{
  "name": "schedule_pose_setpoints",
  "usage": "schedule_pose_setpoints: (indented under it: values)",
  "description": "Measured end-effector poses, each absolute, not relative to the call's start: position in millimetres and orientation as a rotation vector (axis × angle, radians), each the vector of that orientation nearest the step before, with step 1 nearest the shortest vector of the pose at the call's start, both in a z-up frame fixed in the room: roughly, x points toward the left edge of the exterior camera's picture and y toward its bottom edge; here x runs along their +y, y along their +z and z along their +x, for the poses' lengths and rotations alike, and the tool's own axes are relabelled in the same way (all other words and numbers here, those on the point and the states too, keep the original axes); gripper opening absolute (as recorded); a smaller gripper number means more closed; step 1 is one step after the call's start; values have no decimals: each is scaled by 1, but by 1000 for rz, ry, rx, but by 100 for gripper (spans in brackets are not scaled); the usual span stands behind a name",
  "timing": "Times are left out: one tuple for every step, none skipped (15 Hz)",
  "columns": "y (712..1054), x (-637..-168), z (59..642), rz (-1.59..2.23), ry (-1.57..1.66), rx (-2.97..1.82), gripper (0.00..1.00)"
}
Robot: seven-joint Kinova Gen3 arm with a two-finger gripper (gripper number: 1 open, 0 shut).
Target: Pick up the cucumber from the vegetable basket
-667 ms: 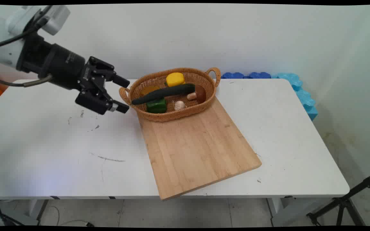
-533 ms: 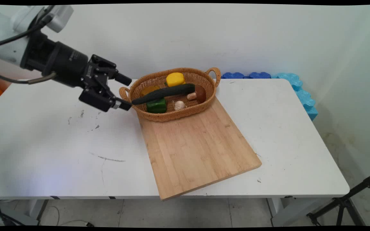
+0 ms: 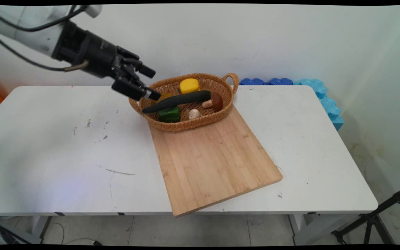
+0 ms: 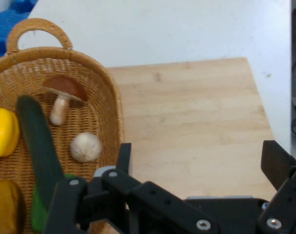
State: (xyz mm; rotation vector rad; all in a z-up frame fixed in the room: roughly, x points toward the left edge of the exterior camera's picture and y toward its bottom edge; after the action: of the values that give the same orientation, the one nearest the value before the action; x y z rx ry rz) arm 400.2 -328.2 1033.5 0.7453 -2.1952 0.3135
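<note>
The gripper (image 3: 153, 83) hangs in the air over the left end of the wicker basket (image 3: 200, 124), above its near-left handle, empty, its two fingers spread wide apart with nothing between them; in the hand view the same fingers (image 4: 125, 157) stand far apart at the frame's bottom. The basket sits on the far end of the wooden cutting board (image 3: 214, 163), which lies askew on the white table (image 3: 47, 156) with one corner overhanging the table's near edge. Inside the basket a long dark green cucumber (image 3: 177, 101) lies slantwise across the other contents, propped on a green pepper (image 3: 169, 114) toward the near wall. A yellow pepper (image 3: 189, 85) sits against the far wall, a brown mushroom (image 3: 214, 102) lies on its side toward the right end, and a garlic bulb (image 3: 194, 113) rests on the floor near the middle. A yellowish-brown item under the cucumber's left end cannot be identified. Blue foam pieces (image 3: 319, 93) line the table's far right corner.
</note>
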Motion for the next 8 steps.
schedule_pose_setpoints:
  values:
    - [1034, -333, 399, 758, 320, -2193, 100]
    - [1033, -340, 396, 777, 329, -2191, 100]
    - [1033, -346, 395, 790, 337, -2190, 100]
    - [1032, -354, 393, 813, 350, -2189, 100]
    - [1029, -363, 390, 843, 365, -2189, 100]
    - [1027, -372, 388, 871, 379, -2190, 100]
    - [1024, -380, 386, 896, 392, -2192, 100]
    - [1019, -389, 384, 930, 406, -2194, 100]
